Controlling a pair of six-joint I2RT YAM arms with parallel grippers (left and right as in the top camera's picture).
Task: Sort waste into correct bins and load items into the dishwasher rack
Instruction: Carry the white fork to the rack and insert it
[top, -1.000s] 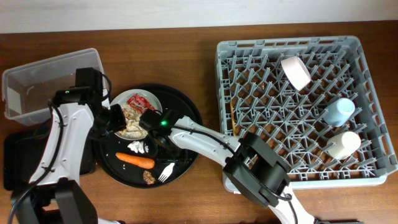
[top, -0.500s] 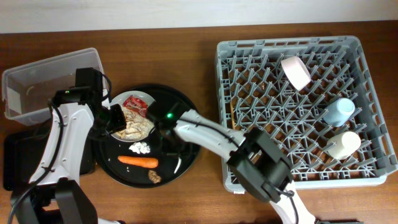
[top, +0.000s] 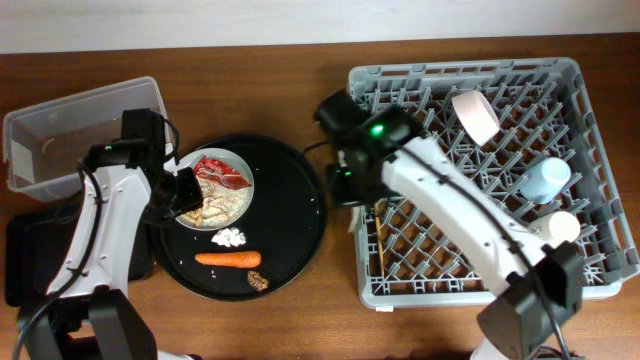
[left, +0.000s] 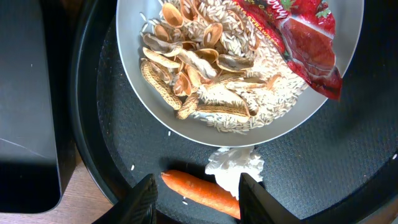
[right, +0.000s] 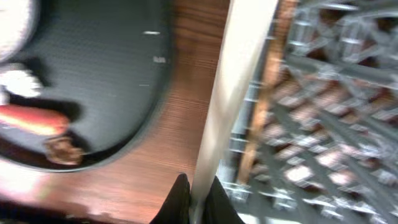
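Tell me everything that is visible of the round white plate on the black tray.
The round white plate looks smooth and glossy. It lies flat, right way up, on the round black tray. Beige food scraps cover most of it, and a crumpled red wrapper lies on one side, reaching the rim. A white tissue wad sits on the tray just beside its rim.

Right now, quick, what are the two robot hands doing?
Left gripper: open, holding nothing.
Right gripper: closed on the white fork.
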